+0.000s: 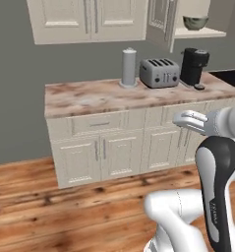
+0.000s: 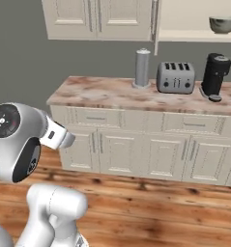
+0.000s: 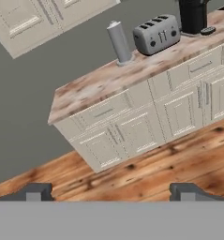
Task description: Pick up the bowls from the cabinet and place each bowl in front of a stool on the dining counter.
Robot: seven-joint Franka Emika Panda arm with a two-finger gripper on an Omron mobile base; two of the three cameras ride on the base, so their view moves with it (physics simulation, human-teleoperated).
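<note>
- The tool (image 3: 111,191) stands wide, its two dark finger tips far apart at the bottom of the hand view, with nothing between them.
- In the left base view the tool (image 1: 190,121) juts leftward from the white arm, level with the drawer fronts and well apart from them.
- Ahead of it runs a long cream unit of drawers and panelled doors (image 1: 124,147), topped by a pinkish-brown veined marble table (image 1: 79,96), standing on a wooden plank floor (image 1: 65,202).
- On the table stand a tall grey cylinder with a cap (image 1: 129,67), a silver four-slot toaster (image 1: 160,72) just beside it, and a black coffee machine (image 1: 193,66) next along.
- Above the table hangs a tall cream wall cabinet (image 1: 164,19) with its panelled door swung open.
- On the cabinet's pale shelf (image 1: 200,33) sits a dark grey-green round bowl with a pale interior (image 1: 195,22), upright, above the coffee machine and well apart from the tool.
- The right base view shows the same bowl (image 2: 223,24) on the shelf at upper right.
</note>
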